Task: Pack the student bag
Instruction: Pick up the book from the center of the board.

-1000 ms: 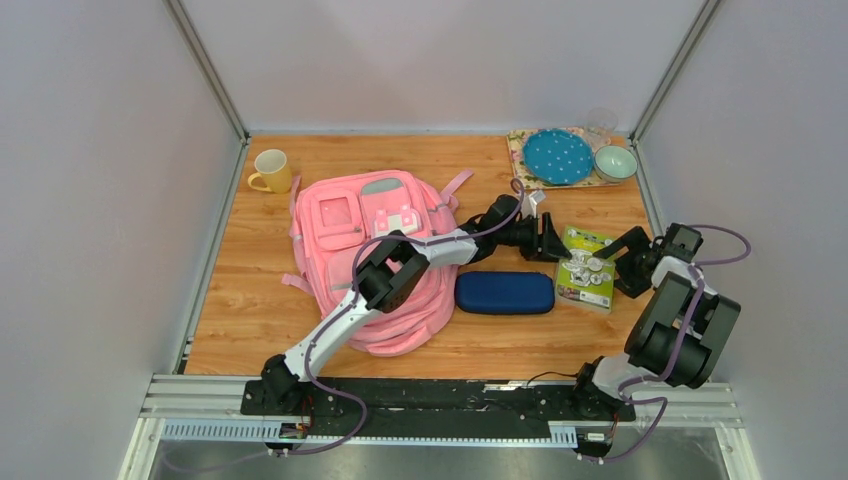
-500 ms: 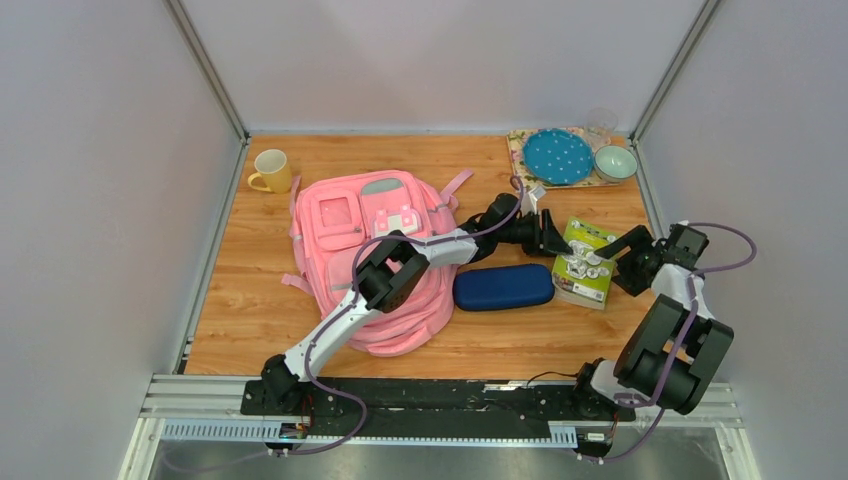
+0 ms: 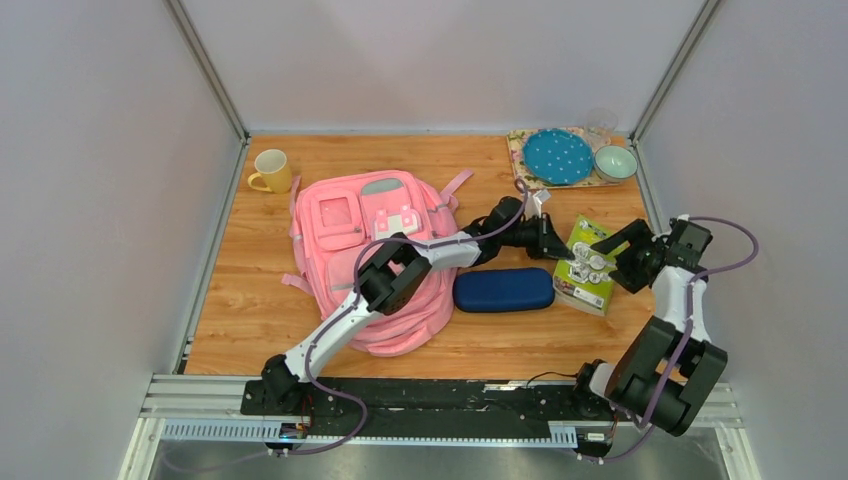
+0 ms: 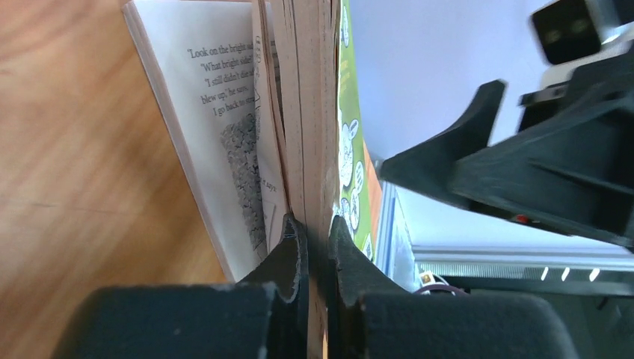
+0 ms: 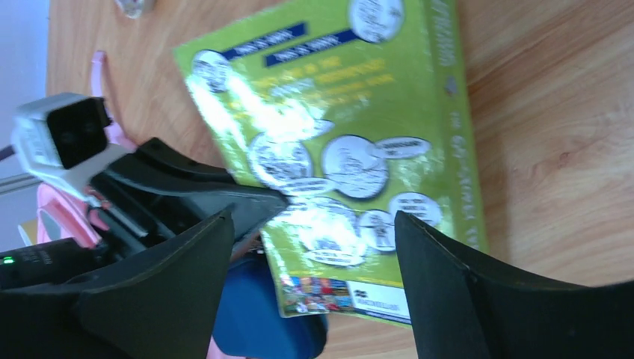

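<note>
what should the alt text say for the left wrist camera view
Close-up of the left gripper shut on the edge of a green-covered paperback book, whose printed pages fan open over the wooden table. A black finger of the right arm sits just beyond the cover, at right.

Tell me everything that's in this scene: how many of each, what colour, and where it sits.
backpack: one, pink, left of centre
mug: one, yellow, far-left corner
pouch: one, navy, right of the backpack
book: one, green cover, right side
plate: one, blue dotted, far right, on a floral mat
bowl: one, pale green, beside the plate
glass: one, clear, behind the bowl
left gripper: one, black, shut on the book's edge
right gripper: one, black, open, facing the book
</note>
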Controlling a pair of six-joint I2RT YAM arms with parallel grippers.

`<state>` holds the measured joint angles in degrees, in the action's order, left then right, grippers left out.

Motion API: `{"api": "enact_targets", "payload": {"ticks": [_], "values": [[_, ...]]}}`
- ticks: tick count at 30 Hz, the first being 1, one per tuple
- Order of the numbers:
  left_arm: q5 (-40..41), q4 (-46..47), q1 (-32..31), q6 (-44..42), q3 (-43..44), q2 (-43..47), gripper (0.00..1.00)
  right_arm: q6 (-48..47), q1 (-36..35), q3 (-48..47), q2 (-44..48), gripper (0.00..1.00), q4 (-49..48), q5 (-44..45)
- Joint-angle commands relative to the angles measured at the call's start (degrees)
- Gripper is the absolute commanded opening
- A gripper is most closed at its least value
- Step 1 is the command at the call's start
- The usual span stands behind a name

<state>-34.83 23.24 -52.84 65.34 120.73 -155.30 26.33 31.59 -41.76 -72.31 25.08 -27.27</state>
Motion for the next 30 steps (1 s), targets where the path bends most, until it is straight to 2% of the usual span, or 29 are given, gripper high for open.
{"api": "enact_targets", "payload": {"ticks": [1,6,9,14,17,18,19,21,22,26,30], "values": [[-3.8,8.4,-2.7,0.7,2.3,4.6,0.0,-0.7,0.1,-8.5,8.2,0.85,8.6,1.9],[-3.6,16.4,-1.7,2.1,0.1,11.2,0.0,-1.8,1.3,-16.2,17.0,0.91,17.1,14.9],[-4.1,19.0,-0.8,2.2,-2.2,16.0,0.0,-1.5,1.5,-18.8,21.6,0.93,19.1,17.2],[-3.9,24.0,1.0,1.6,-11.6,26.9,0.0,-2.1,2.2,-23.7,24.9,0.97,22.4,16.2],[-4.8,24.8,2.1,0.4,-17.4,33.4,0.0,-2.2,2.2,-27.1,23.5,0.97,24.9,9.7],[-4.8,24.5,2.5,-0.3,-19.5,35.4,0.0,-1.8,2.2,-27.4,23.5,0.97,25.1,5.1],[-4.7,24.2,2.7,-1.1,-24.2,37.5,0.0,-1.6,2.2,-27.2,23.8,0.95,24.1,2.5],[-4.2,23.2,3.6,-4.2,-29.2,43.7,0.0,-0.3,2.2,-25.6,25.5,0.95,21.0,-7.2],[-3.9,22.6,4.0,-5.4,-33.8,45.8,0.0,0.6,2.0,-24.0,26.1,0.95,17.8,-10.1],[-2.7,21.7,5.1,-9.2,-43.5,55.8,0.0,7.0,0.2,-19.7,27.6,0.95,8.4,-24.7],[-2.2,21.8,5.6,-10.4,-51.1,61.4,0.0,10.1,-3.5,-16.9,28.5,0.95,1.3,-29.6]]}}
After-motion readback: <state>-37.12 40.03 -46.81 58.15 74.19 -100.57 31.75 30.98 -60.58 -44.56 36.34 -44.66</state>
